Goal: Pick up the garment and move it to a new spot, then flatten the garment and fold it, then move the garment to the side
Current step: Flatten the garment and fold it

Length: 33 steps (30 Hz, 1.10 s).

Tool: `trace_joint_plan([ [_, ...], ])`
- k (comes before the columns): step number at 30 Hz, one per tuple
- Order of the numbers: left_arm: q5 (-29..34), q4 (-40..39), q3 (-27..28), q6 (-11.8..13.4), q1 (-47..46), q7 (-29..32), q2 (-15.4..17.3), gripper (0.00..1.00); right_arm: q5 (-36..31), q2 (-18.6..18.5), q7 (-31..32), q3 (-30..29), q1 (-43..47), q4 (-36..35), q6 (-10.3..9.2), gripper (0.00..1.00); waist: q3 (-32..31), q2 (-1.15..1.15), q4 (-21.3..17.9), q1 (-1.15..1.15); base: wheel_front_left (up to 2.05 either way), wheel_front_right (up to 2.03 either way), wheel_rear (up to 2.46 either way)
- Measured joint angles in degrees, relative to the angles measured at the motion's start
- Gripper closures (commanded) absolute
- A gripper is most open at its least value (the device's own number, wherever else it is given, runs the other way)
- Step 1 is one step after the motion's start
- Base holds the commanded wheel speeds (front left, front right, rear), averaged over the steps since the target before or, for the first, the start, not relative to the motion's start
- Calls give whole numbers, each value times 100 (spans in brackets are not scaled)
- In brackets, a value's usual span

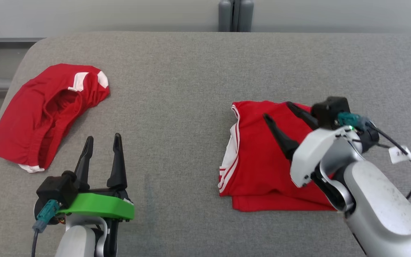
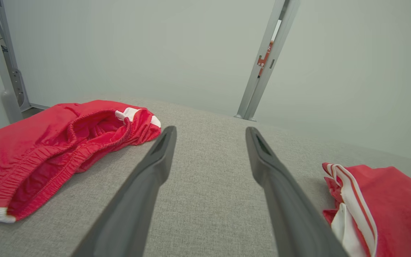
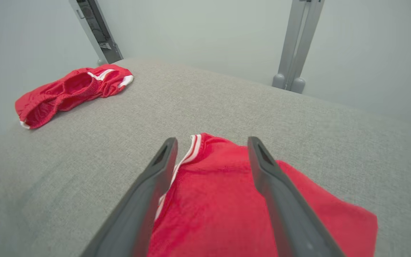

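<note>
A folded red garment point(image 1: 259, 160) with white side stripes lies flat on the right half of the grey table point(image 1: 177, 89). My right gripper point(image 1: 277, 110) hovers over it, open, fingers apart with nothing between them. The right wrist view shows the same folded garment point(image 3: 212, 200) beneath the open right gripper point(image 3: 212, 142). My left gripper point(image 1: 103, 139) stands open over bare table at the lower left, holding nothing. In the left wrist view the left gripper point(image 2: 211, 130) points across the table, with the folded garment point(image 2: 380, 207) at the right.
A second red garment point(image 1: 45, 110), crumpled with its elastic waistband showing, lies at the table's far left; this crumpled garment point(image 2: 55, 142) point(image 3: 73, 89) appears in both wrist views. A grey post point(image 1: 236, 14) stands behind the table's far edge. A tagged cable point(image 1: 401, 153) hangs off my right wrist.
</note>
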Motion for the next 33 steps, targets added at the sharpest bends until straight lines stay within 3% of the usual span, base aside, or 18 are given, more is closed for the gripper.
trace_joint_plan([
  [3,5,-9,-12,0,38,0,-1,0,-270,-99,-134,-87,547,-55,-4,0,-74,0,-89,0,0,0,0],
  [14,-13,-18,-69,-11,25,0,0,0,-1187,-134,-1095,876,1607,-327,-2,0,-11,0,-86,0,0,0,0],
  [26,-30,-37,-48,-13,-94,0,1,0,-1990,54,-1863,1154,1222,815,-2,0,222,0,-56,0,0,0,0],
  [33,-36,-57,-73,-10,-121,0,0,0,-2264,138,-1965,1190,889,1425,-2,0,292,0,7,0,0,0,0],
])
